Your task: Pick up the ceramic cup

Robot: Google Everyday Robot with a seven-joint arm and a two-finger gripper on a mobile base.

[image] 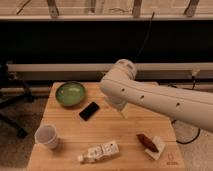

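At the far left we see part of a dark office chair (9, 102) on the floor beside the wooden table (130, 131). On the table's near-left corner stands the ceramic cup (46, 136), white, upright, its mouth open toward us. It stands by itself, with nothing touching it.

Farther back, at the table's far-left corner, sits the green bowl (70, 93), wider and shallower than the cup. Just to the right of the bowl and a little nearer lies a flat black phone (89, 110), set at an angle. Near the front edge, right of the cup, a small white bottle (98, 151) lies on its side.

Above the middle of the table hangs the gripper (121, 111), pointing downward from under the bend of the white arm (160, 100). It is right of the phone and well apart from the cup. We cannot tell whether it is released or clenched, as it shows only as a pale tip beneath the arm.

Toward the near right, a brown snack (147, 140) rests on a white wrapper (158, 148). The arm stretches away over the table's right side and out of view.
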